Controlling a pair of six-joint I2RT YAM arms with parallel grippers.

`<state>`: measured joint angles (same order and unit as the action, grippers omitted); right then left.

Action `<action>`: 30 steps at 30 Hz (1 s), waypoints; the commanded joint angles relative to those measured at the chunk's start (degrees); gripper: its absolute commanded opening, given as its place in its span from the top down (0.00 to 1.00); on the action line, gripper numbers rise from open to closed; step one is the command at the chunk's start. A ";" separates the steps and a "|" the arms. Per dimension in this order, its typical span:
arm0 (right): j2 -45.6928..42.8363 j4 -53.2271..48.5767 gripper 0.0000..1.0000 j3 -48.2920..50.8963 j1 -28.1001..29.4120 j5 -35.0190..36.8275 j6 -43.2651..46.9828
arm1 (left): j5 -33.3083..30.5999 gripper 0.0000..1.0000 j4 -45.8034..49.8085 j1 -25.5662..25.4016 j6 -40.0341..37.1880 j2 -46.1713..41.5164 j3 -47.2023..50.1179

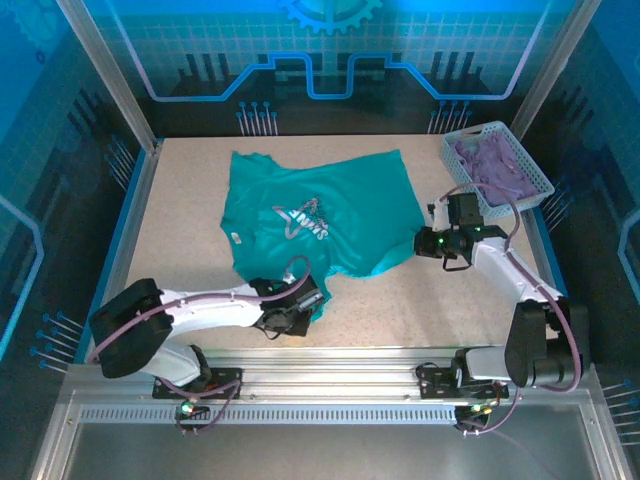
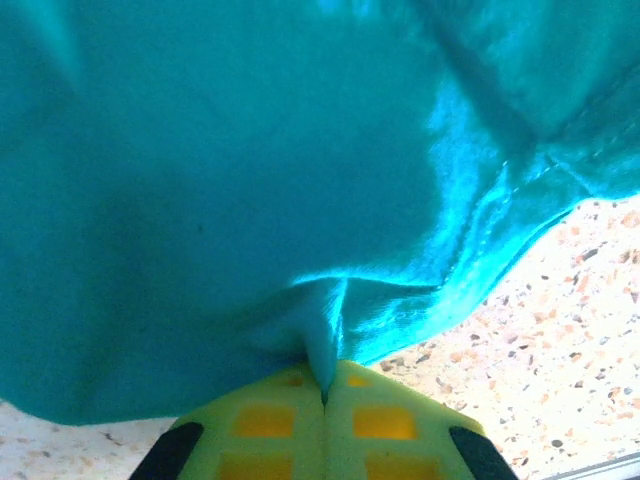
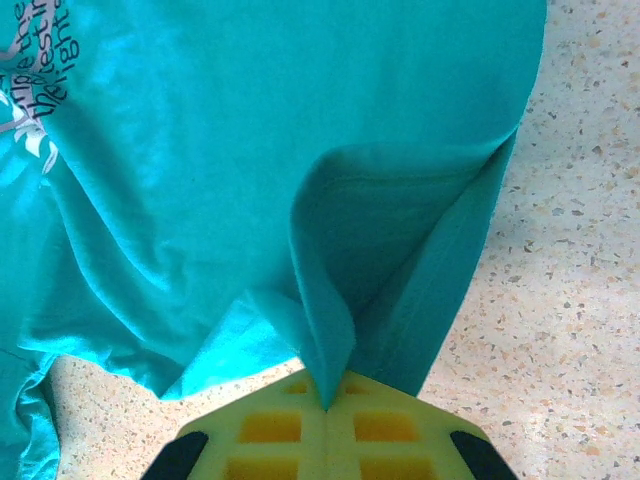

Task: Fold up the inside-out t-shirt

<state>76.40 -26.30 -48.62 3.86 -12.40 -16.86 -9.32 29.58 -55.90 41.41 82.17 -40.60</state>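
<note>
The teal inside-out t-shirt [image 1: 320, 210] lies spread on the speckled table, its pale graphic [image 1: 303, 217] facing up near the middle. At the shirt's near edge my left gripper [image 1: 305, 296] is shut on a pinch of teal cloth, and the left wrist view shows that fold [image 2: 325, 340] caught between the yellow pads [image 2: 260, 425]. My right gripper [image 1: 428, 242] is shut on the shirt's right edge. In the right wrist view a raised fold of hem [image 3: 330, 330] runs into the closed pads [image 3: 390, 425].
A grey slatted basket [image 1: 530, 165] holding purple cloth [image 1: 490, 160] stands at the back right, just behind the right arm. Bare speckled table [image 1: 400, 310] lies between the two grippers and near the front edge. Metal frame rails border the table.
</note>
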 commanded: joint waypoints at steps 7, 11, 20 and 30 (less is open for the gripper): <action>-5.28 -1.54 1.00 -11.60 -1.46 -0.78 1.65 | -18.44 1.00 3.05 18.38 -15.36 -30.11 -11.19; -11.58 -5.79 0.99 -19.83 -4.92 -1.81 3.08 | -28.94 1.00 3.33 20.33 -27.55 -36.50 -25.14; -26.28 -15.76 0.97 -35.17 -5.70 0.44 7.34 | -31.27 1.00 7.11 20.35 -43.81 -33.20 -53.70; -20.04 -10.40 1.00 -35.81 -5.47 -2.39 6.60 | -8.74 1.00 10.83 46.73 -34.89 -16.26 -59.83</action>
<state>50.59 -37.95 -85.47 -1.26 -14.37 -10.83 -28.23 38.04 -15.14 2.76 61.32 -100.36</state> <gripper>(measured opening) 0.047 0.053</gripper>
